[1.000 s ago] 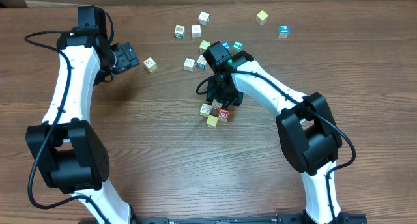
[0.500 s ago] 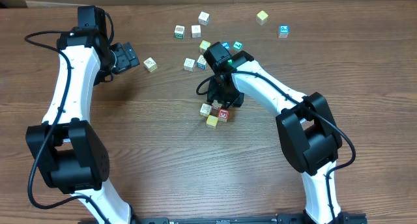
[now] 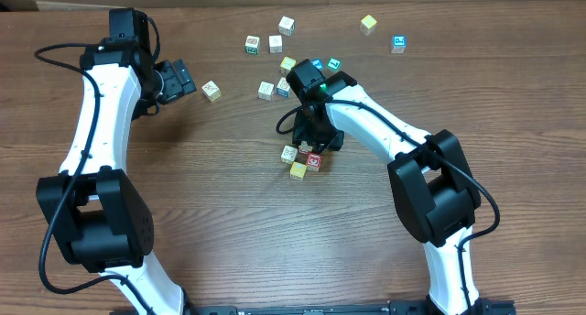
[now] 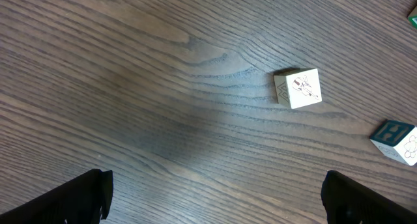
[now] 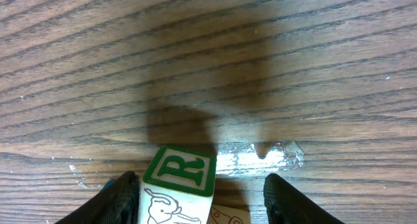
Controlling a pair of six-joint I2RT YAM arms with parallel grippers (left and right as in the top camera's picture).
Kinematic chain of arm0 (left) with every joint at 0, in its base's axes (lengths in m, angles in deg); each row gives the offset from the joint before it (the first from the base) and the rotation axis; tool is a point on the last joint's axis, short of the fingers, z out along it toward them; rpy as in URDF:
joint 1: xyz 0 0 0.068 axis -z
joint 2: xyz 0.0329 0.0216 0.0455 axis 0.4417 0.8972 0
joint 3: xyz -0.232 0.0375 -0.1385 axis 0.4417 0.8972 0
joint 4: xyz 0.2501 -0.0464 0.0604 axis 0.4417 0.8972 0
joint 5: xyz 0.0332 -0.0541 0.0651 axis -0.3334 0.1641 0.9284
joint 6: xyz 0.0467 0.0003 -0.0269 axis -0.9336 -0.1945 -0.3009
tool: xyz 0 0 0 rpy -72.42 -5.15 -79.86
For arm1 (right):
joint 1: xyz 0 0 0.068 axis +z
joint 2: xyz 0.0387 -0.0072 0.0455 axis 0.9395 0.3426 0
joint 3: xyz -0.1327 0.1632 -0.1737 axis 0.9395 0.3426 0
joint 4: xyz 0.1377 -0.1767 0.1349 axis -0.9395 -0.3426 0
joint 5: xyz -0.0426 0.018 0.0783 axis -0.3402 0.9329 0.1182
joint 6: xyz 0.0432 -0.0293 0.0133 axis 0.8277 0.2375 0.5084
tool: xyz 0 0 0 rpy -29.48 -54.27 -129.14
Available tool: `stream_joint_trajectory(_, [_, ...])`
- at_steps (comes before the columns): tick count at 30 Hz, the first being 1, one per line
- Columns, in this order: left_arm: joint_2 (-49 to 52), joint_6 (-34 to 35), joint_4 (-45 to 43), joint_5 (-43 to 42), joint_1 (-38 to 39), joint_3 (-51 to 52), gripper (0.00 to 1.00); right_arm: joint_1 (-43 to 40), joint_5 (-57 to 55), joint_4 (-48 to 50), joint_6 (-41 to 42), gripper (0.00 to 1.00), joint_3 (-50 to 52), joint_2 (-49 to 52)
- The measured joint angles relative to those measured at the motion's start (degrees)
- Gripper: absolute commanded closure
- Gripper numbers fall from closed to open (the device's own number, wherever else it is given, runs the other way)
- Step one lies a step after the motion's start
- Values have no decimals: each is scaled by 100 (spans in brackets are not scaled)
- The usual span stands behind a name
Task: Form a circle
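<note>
The circle is a tight cluster of tiny letter cubes at mid-table: two whitish ones, a red-printed cube and a yellow cube. My right gripper hangs right over its far side, open. In the right wrist view a green "R" cube stands between the jaws against the left finger, with a gap to the right finger. Another pale cube peeks in below it. My left gripper is wide open at the far left, holding nothing; its fingertips frame bare wood.
Several loose cubes lie scattered beyond the cluster, among them one near the left gripper, a yellow-green one and a blue-printed one. The left wrist view shows a whitish cube and a teal-printed cube.
</note>
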Motion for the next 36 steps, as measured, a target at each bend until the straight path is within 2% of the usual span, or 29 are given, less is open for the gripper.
stream_joint_trajectory(14, [0,0,0,0,0,0,1,0,0,380,-7,42,0,0])
stream_joint_trajectory(20, [0,0,-2,0,0,0,1,0,-2,295,-7,63,0,0])
stream_joint_trajectory(25, [0,0,-2,0,0,0,0,-2,0,262,-13,70,0,0])
stream_joint_trajectory(36, [0,0,0,-2,0,0,0,0,31,258,-4,71,0,0])
